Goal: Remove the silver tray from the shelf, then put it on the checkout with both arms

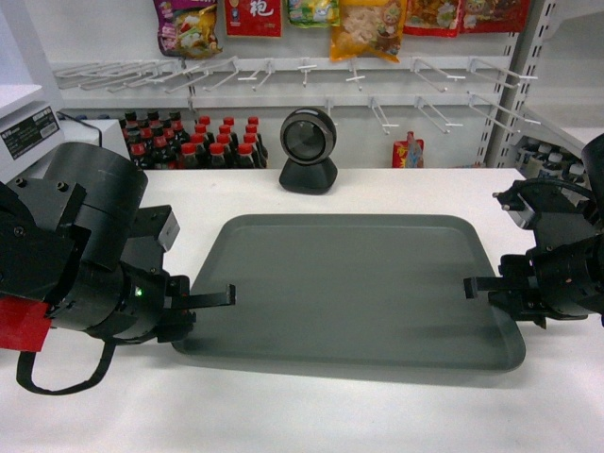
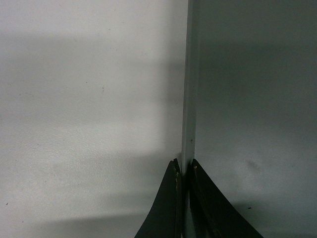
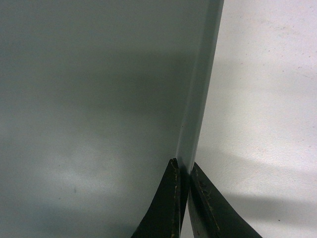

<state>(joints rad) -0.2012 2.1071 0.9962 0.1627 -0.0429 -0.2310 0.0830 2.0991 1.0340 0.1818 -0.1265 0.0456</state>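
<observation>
- Two claws, one tray: left gripper (image 1: 226,296) sits at the left edge of the head frame's middle band, pinching the left rim of the silver tray (image 1: 354,283); left wrist view shows both fingers pressed together on that rim at bottom centre (image 2: 183,171).
- Tray lies flat across the centre of the head frame on the checkout (image 1: 311,415), scanner (image 1: 309,149) just behind it at top centre. Cannot tell if the underside is fully down or a hair above the counter.
- Right gripper (image 1: 472,286) at right middle pinches the opposite rim; the right wrist view confirms (image 3: 182,171).
- Step, as I read it: placement, final part. Next move calls for both claws to release, left first, then back off outward without dragging the tray.
- Head view alone gives tray position and surroundings; wrist views alone give the rim contact, with white counter beside it.
</observation>
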